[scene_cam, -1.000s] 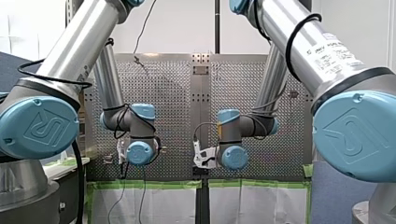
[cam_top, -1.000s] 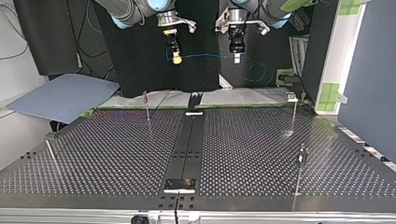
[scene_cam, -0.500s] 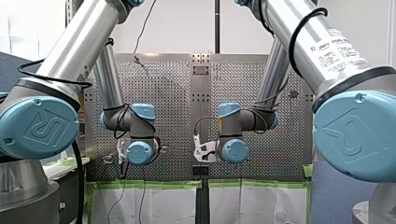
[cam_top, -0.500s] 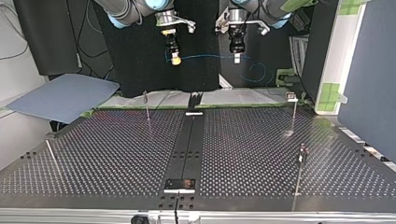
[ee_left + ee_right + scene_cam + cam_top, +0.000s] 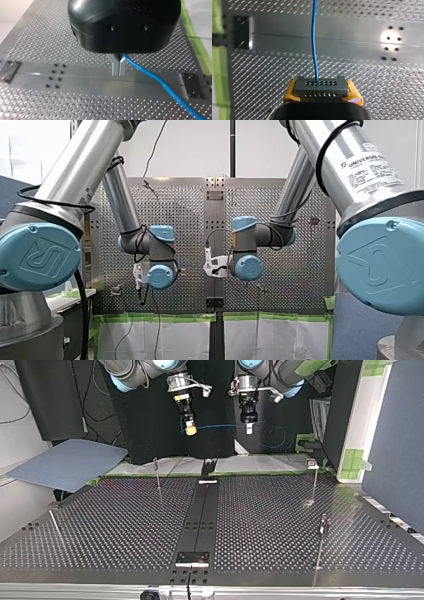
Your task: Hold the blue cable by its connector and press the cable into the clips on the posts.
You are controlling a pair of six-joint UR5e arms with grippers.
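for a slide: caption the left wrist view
My left arm's black hand pinches the thin blue cable above the perforated metal table.

A perforated desk (image 5: 125, 530) carried a dark centre strip (image 5: 202, 510); a grey-blue sheet (image 5: 65, 462) lay off its corner at the top view's left.

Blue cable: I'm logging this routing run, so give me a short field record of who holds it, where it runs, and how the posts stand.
Connector: connector clamped between the yellow pads of my right end effector
Cable grip: my left end effector shut on the blue cable
Cable run: hangs in the air between both end effectors, over the perforated table
Posts: posts upright, apart from the cable
Stage: cable not yet in any clip
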